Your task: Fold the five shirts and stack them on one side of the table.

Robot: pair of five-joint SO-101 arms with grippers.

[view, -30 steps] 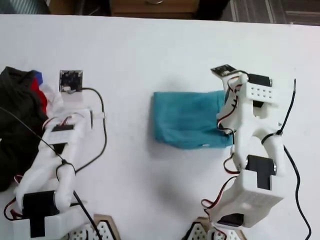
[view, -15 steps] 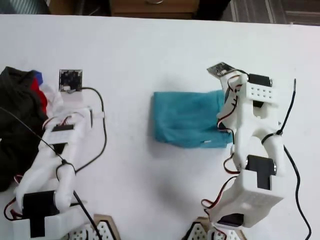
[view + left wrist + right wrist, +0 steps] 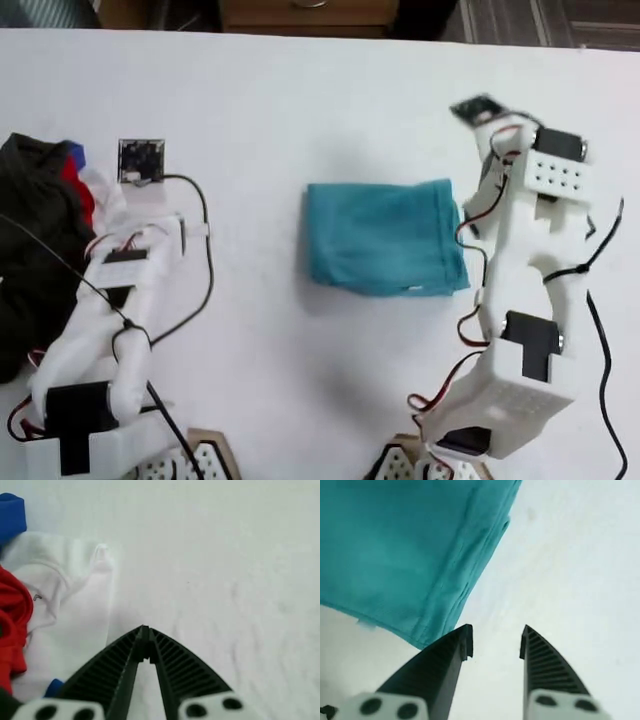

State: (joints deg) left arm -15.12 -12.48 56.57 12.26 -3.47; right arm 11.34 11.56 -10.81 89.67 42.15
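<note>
At mid-table, the teal shirt (image 3: 385,238) lies folded into a rough rectangle. Its layered side hem runs along the edge nearest the right gripper (image 3: 496,635). That gripper's jaws stand spread and empty just beside the cloth, over bare table (image 3: 300,90) rather than on the fabric. Such a placing suggests the fold itself is finished and the shirt is ready to be carried to a stack.

The fabric looks thin and soft. Its near edge is slightly wavy, and a small pale tag (image 3: 412,291) peeks out there.

At the table's left edge sits a heap of unfolded shirts (image 3: 35,260), black, red, white and blue bunched together. The left gripper (image 3: 144,630), pressed together and holding nothing, sits low just beside the white shirt (image 3: 65,580). It is seemingly parked clear while the other arm works.
</note>
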